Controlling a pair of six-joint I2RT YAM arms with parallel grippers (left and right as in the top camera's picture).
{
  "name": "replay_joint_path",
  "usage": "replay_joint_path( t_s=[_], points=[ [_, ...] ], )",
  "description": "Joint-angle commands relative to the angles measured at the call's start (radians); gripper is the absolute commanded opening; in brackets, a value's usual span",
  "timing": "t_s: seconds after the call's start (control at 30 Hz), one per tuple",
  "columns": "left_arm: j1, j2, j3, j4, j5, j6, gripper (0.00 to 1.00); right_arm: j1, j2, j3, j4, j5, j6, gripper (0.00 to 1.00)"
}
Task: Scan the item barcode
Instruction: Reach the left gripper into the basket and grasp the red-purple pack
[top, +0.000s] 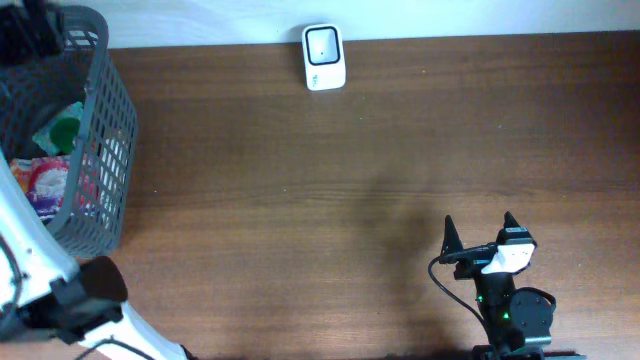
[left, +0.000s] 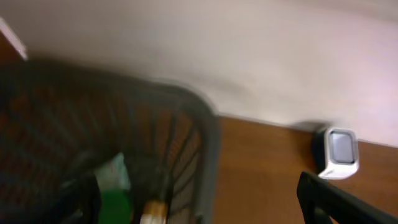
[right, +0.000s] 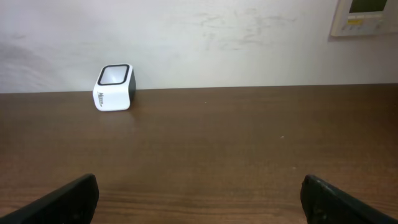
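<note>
Where woodgrain table ends, boxy white scanner — slatted basket.

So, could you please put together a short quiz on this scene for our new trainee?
1. True or false: the right hand is holding something.
2. What holds the packaged items? A) a grey basket B) a cardboard box C) a drawer
3. Fill in: seen from the arms, the scanner stands at the table's ___ edge (near or far).
Key: 1 false, it is open and empty; 2 A; 3 far.
</note>
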Motion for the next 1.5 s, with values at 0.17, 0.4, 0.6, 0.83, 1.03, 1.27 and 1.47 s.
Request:
replay_joint_path(
  t_s=[0.17, 0.4, 0.6, 0.83, 1.03, 1.27, 1.47],
  points=[
    [0.057, 0.114, 0.034, -0.25, -0.657, -0.434, 0.99, 0.006, -0.007, -0.009, -0.001, 0.005, 0.008, 0.99],
    [0.099, 0.292, 0.016, -0.478, -0.637, -0.636, 0.99, 0.006, -0.007, -0.009, -0.001, 0.005, 0.008, 0.99],
    [0.131, 0.367, -0.028, -0.51, -0.571, -0.659, 0.99, 0.006, -0.007, -0.009, -0.001, 0.005, 0.008, 0.99],
    [0.143, 0.369, -0.224, -0.422, -0.563, -0.666, 0.89, 0.006, -0.007, -0.009, -0.001, 0.005, 0.008, 0.99],
    [0.143, 0.37, -0.423, -0.214, -0.453, -0.666, 0.88, 0.006, -0.007, -0.009, -0.001, 0.005, 0.008, 0.99],
    [0.143, 0.37, -0.574, -0.115, -0.435, -0.666, 0.04, 0.006, -0.007, -0.009, -0.001, 0.005, 0.008, 0.99],
    [0.163, 0.368, -0.267, -0.315, -0.373, -0.666, 0.0, 0.006, -0.007, -0.009, -0.001, 0.005, 0.008, 0.99]
  ],
)
